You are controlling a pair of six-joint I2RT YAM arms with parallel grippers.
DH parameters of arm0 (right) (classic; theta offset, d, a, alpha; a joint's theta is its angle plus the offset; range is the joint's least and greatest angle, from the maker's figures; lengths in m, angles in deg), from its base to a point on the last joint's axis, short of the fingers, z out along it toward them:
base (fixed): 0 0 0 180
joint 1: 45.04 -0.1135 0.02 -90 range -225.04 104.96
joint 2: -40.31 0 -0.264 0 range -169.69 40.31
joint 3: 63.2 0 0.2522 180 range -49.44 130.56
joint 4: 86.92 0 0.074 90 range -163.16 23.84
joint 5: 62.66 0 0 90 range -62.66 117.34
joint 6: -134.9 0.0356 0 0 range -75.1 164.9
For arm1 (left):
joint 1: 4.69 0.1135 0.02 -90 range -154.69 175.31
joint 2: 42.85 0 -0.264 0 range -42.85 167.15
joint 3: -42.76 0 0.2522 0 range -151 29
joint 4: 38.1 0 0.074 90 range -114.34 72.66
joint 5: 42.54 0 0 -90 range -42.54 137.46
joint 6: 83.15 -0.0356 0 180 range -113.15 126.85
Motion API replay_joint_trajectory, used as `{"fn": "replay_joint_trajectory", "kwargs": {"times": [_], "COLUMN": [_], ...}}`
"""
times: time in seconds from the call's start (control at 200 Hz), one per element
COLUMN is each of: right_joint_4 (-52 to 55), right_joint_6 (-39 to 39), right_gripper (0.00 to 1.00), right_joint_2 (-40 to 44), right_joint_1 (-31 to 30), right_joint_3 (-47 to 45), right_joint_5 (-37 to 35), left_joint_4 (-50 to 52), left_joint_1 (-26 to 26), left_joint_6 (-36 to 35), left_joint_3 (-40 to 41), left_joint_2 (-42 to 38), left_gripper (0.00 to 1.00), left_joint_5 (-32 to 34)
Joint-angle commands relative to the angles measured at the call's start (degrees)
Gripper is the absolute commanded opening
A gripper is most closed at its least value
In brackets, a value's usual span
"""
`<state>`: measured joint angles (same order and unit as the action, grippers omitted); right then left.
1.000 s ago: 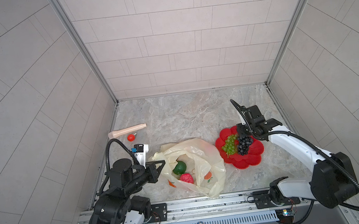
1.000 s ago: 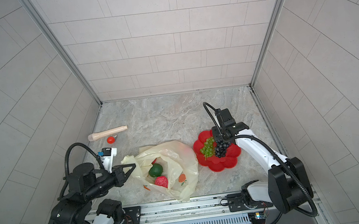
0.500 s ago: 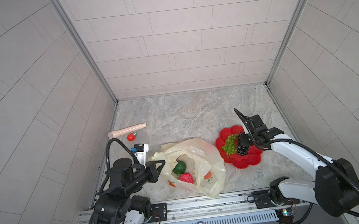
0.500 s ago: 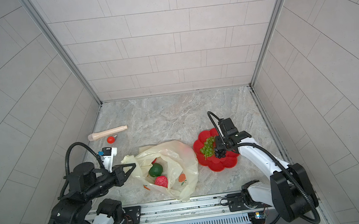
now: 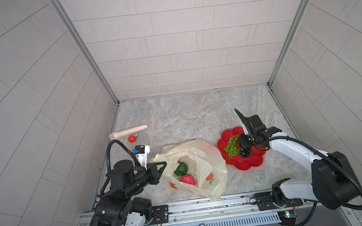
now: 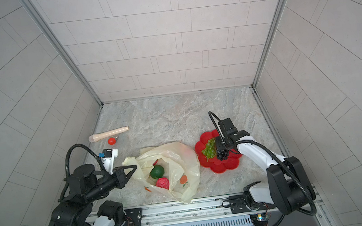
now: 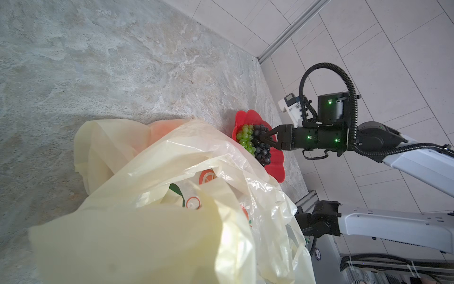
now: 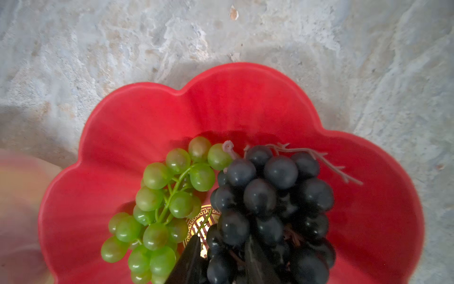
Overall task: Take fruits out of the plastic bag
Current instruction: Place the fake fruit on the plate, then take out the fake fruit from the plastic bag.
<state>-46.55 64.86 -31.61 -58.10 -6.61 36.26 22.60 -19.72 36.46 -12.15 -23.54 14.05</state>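
The pale-yellow plastic bag (image 5: 204, 159) (image 6: 180, 157) (image 7: 172, 172) lies open at the front. Inside it are a green oval fruit (image 5: 181, 169) (image 6: 157, 171) and a pink wrinkly fruit (image 5: 188, 180) (image 6: 162, 183). My left gripper (image 5: 163, 165) (image 6: 134, 168) is shut on the bag's left rim. On the red flower plate (image 5: 253, 163) (image 8: 221, 110) lies a green grape bunch (image 5: 232, 146) (image 8: 167, 196). Touching it is a dark purple grape bunch (image 5: 245, 152) (image 7: 262, 152) (image 8: 270, 196), down on the plate. My right gripper (image 5: 243, 148) (image 7: 264, 137) (image 8: 222, 243) is shut on it.
A beige cylinder (image 5: 128, 131) and a small red ball with a metal tip (image 5: 132, 137) lie at the left wall. The metal rail (image 5: 186, 204) runs along the front edge, at the bag's near end. Tiled walls close in three sides.
My right gripper has come down and toward the front to the dark grape bunch on the plate beside the green grapes. The left arm and the bag have not moved.
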Motion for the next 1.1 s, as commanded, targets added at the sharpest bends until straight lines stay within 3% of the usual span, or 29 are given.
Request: {"fn": "replay_joint_trajectory", "kwargs": {"times": [0.0,0.19,0.37,0.52,0.826,1.096], "right_joint_4": [4.06,8.57,11.68,8.49,10.83,9.45], "right_joint_6": [-0.01,-1.15,-3.54,-5.86,-19.55,-23.58], "right_gripper": [0.36,0.35,0.32,0.28,0.29,0.27], "right_joint_2": [4.83,10.77,15.03,14.73,0.18,-12.71], "right_joint_1": [0.18,-3.52,-21.15,-34.02,-57.79,-60.24], "right_joint_3": [5.01,12.23,20.29,24.84,38.63,39.71], "right_joint_5": [-1.15,3.71,-1.63,-2.13,-5.21,-4.88], "left_joint_4": [-1.36,-1.93,-2.09,-2.82,-3.55,-3.55], "left_joint_1": [0.18,0.22,0.18,0.17,0.23,0.24], "left_joint_6": [-0.16,-0.62,-0.97,-1.0,-1.28,-1.51], "left_joint_3": [0.21,0.36,0.38,0.44,0.63,0.97], "left_joint_2": [0.12,-0.28,-0.52,0.11,0.84,-2.26], "left_gripper": [0.05,0.04,0.04,0.03,0.01,0.01], "left_joint_5": [-0.66,-3.58,-5.02,-5.39,-6.69,-10.5]}}
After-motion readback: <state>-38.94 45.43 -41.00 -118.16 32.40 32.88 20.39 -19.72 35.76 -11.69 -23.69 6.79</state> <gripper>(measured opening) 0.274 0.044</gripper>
